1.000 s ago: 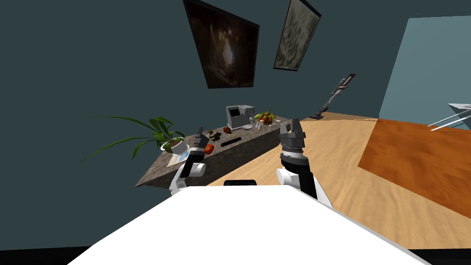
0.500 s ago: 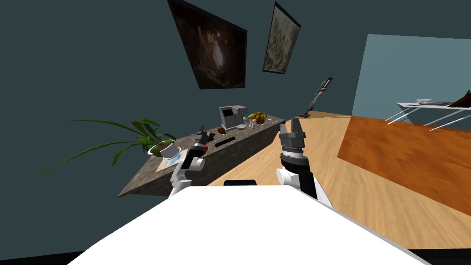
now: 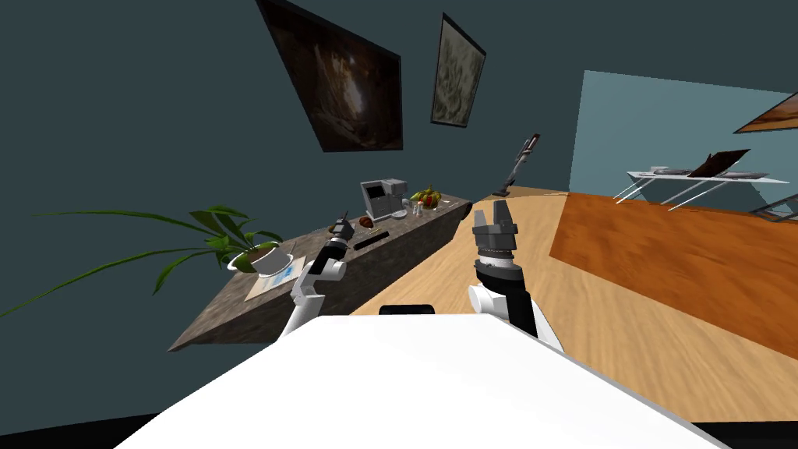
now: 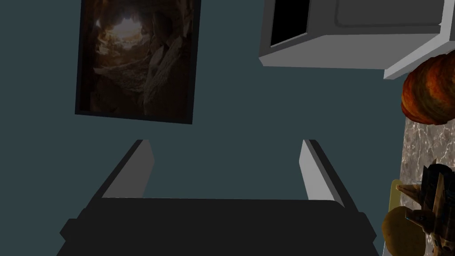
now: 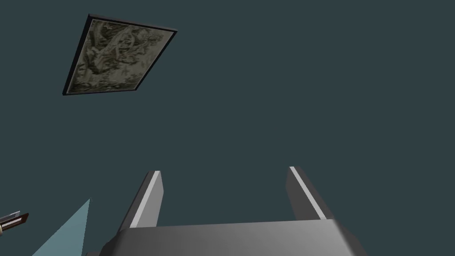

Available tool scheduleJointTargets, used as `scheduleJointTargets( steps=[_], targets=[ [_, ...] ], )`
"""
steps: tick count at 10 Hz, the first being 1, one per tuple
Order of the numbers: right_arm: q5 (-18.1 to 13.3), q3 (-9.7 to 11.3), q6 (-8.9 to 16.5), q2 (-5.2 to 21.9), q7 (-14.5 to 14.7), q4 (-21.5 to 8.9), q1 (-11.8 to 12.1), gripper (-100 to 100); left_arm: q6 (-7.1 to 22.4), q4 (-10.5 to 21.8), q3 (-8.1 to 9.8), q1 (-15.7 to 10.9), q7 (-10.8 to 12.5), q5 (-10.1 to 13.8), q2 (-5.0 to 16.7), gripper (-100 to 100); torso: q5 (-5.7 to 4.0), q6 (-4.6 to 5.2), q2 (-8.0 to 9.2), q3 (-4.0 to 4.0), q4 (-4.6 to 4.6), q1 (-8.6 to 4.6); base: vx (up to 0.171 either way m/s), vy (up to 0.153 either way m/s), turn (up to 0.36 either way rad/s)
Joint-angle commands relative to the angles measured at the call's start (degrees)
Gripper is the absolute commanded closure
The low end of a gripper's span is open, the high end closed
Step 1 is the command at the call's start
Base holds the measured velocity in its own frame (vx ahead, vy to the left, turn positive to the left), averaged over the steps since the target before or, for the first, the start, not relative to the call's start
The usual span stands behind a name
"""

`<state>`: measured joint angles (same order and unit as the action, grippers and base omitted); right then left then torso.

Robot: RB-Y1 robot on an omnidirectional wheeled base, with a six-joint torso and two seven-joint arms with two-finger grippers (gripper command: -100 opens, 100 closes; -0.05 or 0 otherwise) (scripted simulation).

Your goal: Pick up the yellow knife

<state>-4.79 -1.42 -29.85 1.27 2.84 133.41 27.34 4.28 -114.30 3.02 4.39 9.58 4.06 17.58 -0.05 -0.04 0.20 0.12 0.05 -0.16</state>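
Counter edge (image 3: 405,248) near left end effector (image 3: 341,221)

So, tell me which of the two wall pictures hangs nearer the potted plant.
The dark brown picture, the larger one. It hangs on the side of the potted plant; the smaller grey-green picture hangs toward the stick vacuum.
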Motion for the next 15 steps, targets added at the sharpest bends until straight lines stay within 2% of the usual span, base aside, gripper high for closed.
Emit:
scheduleJointTargets(
  steps=[1,2,3,5,6,8,9,10,11,12,13,14,15],
  targets=[
    [0.0,0.0,0.0,0.0,0.0,0.0,0.0,0,2.86,2.28,0.97,-2.66,0.6,1.21,1.44,-100,0.0,0.0,0.0,0.0,0.0,0.0,-0.023,-0.09,-0.192],
    [0.0,0.01,0.0,0.0,0.0,0.0,-0.01,0,4.56,2.28,0.97,-2.66,0.6,1.21,1.44,-100,-0.01,0.03,-0.03,-0.02,-0.01,-0.07,-0.008,-0.073,-0.094],
    [0.0,0.0,0.0,0.0,0.0,0.0,0.0,0,6.32,4.07,1.75,-4.82,1.05,2.24,2.46,-100,0.0,-0.01,-0.06,-0.03,-0.01,-0.01,-0.004,-0.081,-0.182],
    [0.0,0.0,0.0,0.0,0.0,0.0,0.0,0,8.74,4.07,1.75,-4.82,1.05,2.24,2.46,-100,0.0,-0.01,-0.09,-0.05,-0.02,0.0,-0.001,-0.052,-0.033],
    [0.0,-0.01,0.0,0.0,0.0,0.0,0.01,0,10.61,5.92,2.54,-6.91,1.53,3.36,3.47,-100,0.03,-0.03,-0.09,-0.05,-0.02,0.13,-0.003,-0.062,-0.151],
    [0.0,0.0,0.0,0.0,0.0,0.0,0.0,0,12.77,5.92,2.54,-6.91,1.53,3.36,3.47,-100,0.01,-0.02,-0.09,-0.05,-0.02,0.06,0.002,-0.043,-0.051],
    [0.0,-0.01,0.0,0.0,0.0,0.0,0.01,0,15.07,7.8,3.35,-8.9,2.03,4.56,4.48,-100,0.04,-0.03,-0.09,-0.05,-0.02,0.16,0.02,-0.061,-0.173],
    [0.0,0.0,0.0,0.0,0.0,0.0,0.0,0,16.76,7.8,3.35,-8.9,2.03,4.56,4.48,-100,0.02,0.02,-0.15,-0.08,-0.03,0.06,0.016,-0.052,-0.083],
    [0.0,0.0,0.0,0.0,0.0,0.0,0.01,0,18.55,9.7,4.17,-10.78,2.55,5.83,5.5,-100,0.02,-0.03,-0.14,-0.09,-0.04,0.08,0.015,-0.064,-0.114],
    [0.0,0.0,0.0,0.0,0.0,0.0,0.0,0,20.48,9.7,4.17,-10.78,2.55,5.83,5.5,-100,0.01,0.0,-0.15,-0.09,-0.03,0.04,0.013,-0.062,-0.093],
    [0.0,0.0,0.0,0.0,0.0,0.0,0.01,0,21.18,9.7,4.17,-10.78,2.55,5.83,5.5,-100,0.02,-0.02,-0.14,-0.08,-0.04,0.05,0.007,-0.03,-0.007],
    [0.0,-0.01,0.0,0.0,0.0,0.0,0.01,0,23.3,11.63,4.99,-12.54,3.09,7.16,6.52,-100,0.03,-0.04,-0.1,-0.06,-0.03,0.15,0.018,-0.046,-0.139],
    [0.0,0.0,0.0,0.0,0.0,0.0,0.0,0,25.01,11.63,4.99,-12.54,3.09,7.16,6.52,-100,0.03,0.0,-0.14,-0.08,-0.03,0.11,0.02,-0.043,-0.074]
  ],
)
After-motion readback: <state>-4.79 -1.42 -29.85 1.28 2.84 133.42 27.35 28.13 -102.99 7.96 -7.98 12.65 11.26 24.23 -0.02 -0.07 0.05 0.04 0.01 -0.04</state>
